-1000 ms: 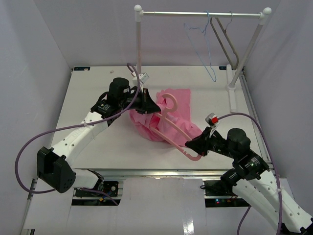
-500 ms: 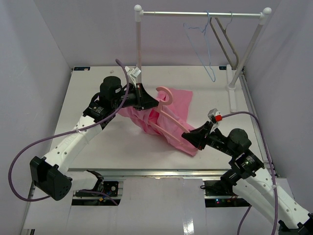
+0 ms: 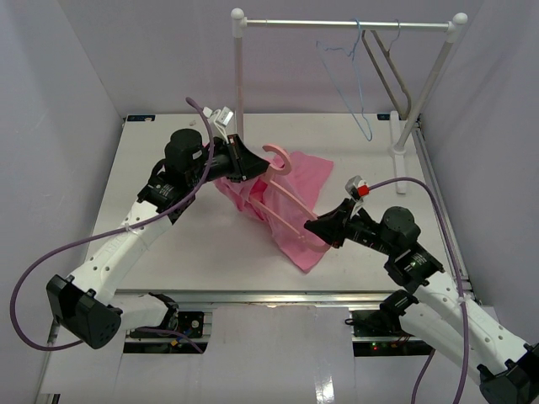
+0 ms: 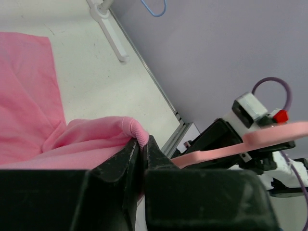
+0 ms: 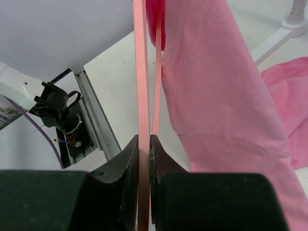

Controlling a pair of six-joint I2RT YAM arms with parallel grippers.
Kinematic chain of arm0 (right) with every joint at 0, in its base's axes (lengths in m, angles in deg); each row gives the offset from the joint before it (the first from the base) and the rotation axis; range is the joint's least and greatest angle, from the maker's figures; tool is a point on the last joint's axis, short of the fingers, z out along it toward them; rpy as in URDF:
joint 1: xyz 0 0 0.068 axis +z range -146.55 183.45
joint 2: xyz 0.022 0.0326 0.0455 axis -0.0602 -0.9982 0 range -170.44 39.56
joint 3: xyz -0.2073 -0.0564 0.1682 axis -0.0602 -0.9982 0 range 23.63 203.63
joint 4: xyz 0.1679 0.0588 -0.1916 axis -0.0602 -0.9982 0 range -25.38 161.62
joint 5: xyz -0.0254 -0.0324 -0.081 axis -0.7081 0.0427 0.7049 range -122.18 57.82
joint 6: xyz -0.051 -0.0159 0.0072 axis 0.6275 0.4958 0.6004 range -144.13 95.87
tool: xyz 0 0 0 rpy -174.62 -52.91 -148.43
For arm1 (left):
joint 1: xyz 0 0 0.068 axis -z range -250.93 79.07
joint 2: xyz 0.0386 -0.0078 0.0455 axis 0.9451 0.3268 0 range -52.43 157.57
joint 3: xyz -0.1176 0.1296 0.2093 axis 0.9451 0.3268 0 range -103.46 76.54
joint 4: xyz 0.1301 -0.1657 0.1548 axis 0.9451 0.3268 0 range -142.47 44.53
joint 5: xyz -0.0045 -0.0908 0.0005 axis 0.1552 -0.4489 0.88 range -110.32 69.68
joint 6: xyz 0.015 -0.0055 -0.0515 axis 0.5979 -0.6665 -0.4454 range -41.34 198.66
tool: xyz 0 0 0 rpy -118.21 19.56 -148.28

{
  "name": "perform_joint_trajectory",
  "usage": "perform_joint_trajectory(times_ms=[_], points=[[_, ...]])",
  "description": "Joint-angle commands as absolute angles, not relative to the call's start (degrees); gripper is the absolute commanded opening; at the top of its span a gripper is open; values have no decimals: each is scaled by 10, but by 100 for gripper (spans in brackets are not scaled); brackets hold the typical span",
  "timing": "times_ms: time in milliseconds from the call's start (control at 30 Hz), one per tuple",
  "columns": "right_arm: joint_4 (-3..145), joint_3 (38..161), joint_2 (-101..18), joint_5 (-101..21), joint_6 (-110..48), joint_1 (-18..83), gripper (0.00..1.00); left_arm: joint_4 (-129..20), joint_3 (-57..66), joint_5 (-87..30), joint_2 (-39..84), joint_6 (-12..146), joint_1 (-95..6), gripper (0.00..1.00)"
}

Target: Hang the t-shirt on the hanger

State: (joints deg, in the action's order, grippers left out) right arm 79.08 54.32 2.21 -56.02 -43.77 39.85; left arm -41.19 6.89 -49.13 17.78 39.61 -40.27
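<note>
The pink t-shirt (image 3: 290, 206) hangs lifted above the table, draped over the pink hanger (image 3: 282, 192). My left gripper (image 3: 253, 165) is shut on the shirt's ribbed collar (image 4: 132, 129) near the hanger's hook (image 3: 278, 156). My right gripper (image 3: 313, 228) is shut on the hanger's lower bar end (image 5: 143, 96), holding it off the table. In the right wrist view the shirt (image 5: 216, 86) hangs just right of the hanger's bars. In the left wrist view the hanger's bar (image 4: 240, 147) runs to the right gripper.
A white clothes rail (image 3: 345, 25) stands at the back, with a thin blue wire hanger (image 3: 354, 76) and a grey hanger (image 3: 389, 71) on it. Its right foot (image 3: 401, 164) lies on the table near the shirt. The table's front rail (image 3: 278, 296) is below.
Both grippers have risen and moved back, lifting hanger and shirt. The right gripper has moved left and up. The shirt now hangs freer, its lower corner pointing down.
</note>
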Motion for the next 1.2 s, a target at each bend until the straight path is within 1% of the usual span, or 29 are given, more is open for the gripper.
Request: perform_joint_trajectory(times_ms=[0, 33, 100, 233, 400, 533, 633, 667, 767, 800, 867, 1000, 1167], points=[[972, 518, 5, -556, -465, 399, 8, -348, 33, -626, 153, 403, -361, 33], [993, 509, 3, -555, -468, 399, 8, -324, 28, -627, 153, 417, -361, 39], [1018, 502, -2, -547, -469, 398, 8, -270, -1, -603, 156, 446, -361, 45], [1030, 508, -22, -542, -452, 398, 8, -125, -63, -475, 159, 485, -362, 52], [1057, 498, -12, -548, -460, 399, 8, -55, -79, -394, 150, 513, -362, 54], [1029, 497, 20, -545, -449, 398, 8, 10, -109, -277, 156, 533, -362, 54], [1012, 499, 27, -557, -443, 398, 8, 9, -111, -270, 152, 548, -362, 59], [1011, 498, 29, -560, -443, 397, 8, 11, -118, -276, 154, 559, -362, 63], [1004, 500, 33, -569, -440, 397, 8, 34, -141, -267, 164, 595, -362, 65], [996, 502, 36, -573, -438, 398, 8, 41, -142, -259, 165, 624, -362, 65], [969, 508, 40, -579, -428, 398, 8, 48, -127, -257, 152, 686, -362, 61], [937, 509, 49, -601, -424, 397, 8, 59, -109, -187, 117, 752, -362, 59], [940, 500, 62, -664, -451, 398, 8, 27, -91, -261, 29, 836, -362, 60]])
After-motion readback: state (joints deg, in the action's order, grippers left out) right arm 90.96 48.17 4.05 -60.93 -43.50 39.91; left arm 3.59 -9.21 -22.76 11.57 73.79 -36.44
